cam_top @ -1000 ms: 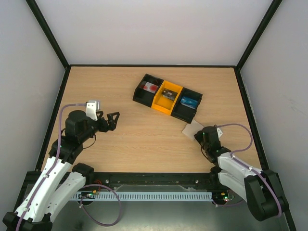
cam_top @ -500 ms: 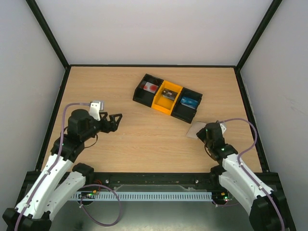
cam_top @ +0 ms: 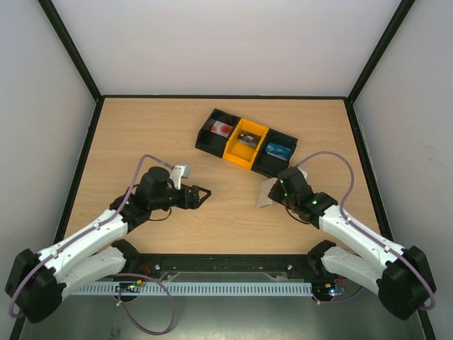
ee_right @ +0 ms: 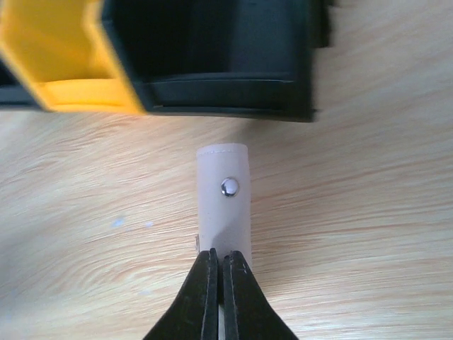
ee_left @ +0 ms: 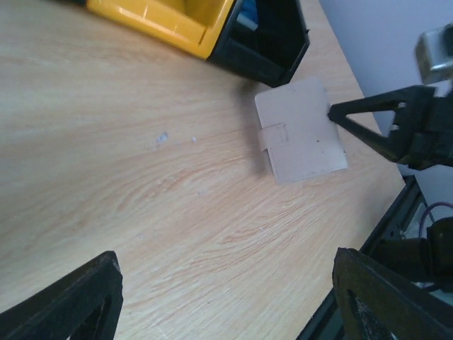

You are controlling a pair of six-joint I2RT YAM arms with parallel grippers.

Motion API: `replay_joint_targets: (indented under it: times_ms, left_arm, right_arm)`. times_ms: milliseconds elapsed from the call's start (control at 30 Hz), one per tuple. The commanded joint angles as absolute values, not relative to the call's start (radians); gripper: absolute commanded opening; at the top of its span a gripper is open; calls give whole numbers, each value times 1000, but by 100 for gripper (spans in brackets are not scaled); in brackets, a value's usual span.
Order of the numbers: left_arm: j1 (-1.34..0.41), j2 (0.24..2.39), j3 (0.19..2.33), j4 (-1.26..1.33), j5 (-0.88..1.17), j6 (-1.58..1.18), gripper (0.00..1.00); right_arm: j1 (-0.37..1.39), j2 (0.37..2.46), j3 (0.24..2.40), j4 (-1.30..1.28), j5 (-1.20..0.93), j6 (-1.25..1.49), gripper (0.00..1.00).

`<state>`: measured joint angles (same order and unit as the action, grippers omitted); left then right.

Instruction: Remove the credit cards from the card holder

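1. Right of the table's (cam_top: pixel 141 127) middle, just before the tray's (cam_top: pixel 211 144) black end: card holder (cam_top: pixel 265 194), tilted, one edge pinched by the right gripper (cam_top: pixel 277 190).
2. Left gripper (cam_top: pixel 204 193): spread, mid-table, facing it, apart.
3. Risk: slim edge hold; a tug could twist the card holder loose.

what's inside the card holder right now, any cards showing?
No cards show in it. The card holder is closed, its tab folded across one edge, and the right hand is pinching it. Its pale cloudy walls hide whatever is inside, so I can't tell.
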<state>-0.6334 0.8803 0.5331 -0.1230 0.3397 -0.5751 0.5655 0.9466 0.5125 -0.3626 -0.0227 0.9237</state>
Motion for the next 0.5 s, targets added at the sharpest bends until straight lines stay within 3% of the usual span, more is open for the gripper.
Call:
replay_joint_targets:
  times_ms: [0,67,167,267,467]
  left_arm:
    - [-650,970,474,91,397,-686,79]
    - [-653,1014,455,144,418,-709,72]
    - [-662,1064,452,160,402,-705,71]
    - [-665,1083,433,182,380,-710,61]
    - [-666,1093,399,234,388,-739,58]
  right_arm:
    - [659,960,613,-401,37,934,2]
    - [687,981,642,-413,28,924,2]
    - [738,1029,685,-458,51,919,2]
    - [766,1048,710,-524,126,928,2]
    - [777,1073,765,-737,348,973,2]
